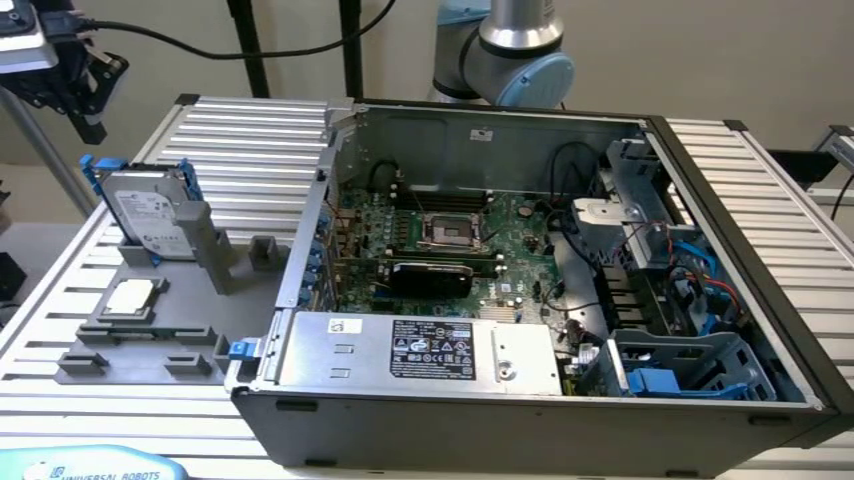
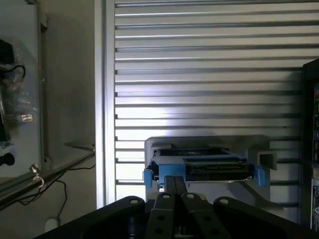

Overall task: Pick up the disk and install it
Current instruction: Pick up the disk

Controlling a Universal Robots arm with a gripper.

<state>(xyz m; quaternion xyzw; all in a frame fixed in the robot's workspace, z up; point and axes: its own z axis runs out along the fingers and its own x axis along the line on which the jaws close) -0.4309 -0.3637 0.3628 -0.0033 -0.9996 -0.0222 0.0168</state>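
Approach step. I'm hovering the end effector [image 2: 174, 179], shut and empty, above the grey stand [image 1: 203, 240] where the disk [image 1: 144, 212] is standing upright. Grasping probably calls for opening it first.

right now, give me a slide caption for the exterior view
Shut hand hovers above the disk, which stands on edge in a grey holder beside the open computer case.

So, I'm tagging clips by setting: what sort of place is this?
Probably a robotics lab bench for computer assembly: an open computer case, a disk standing in a grey holder, on a slatted table.
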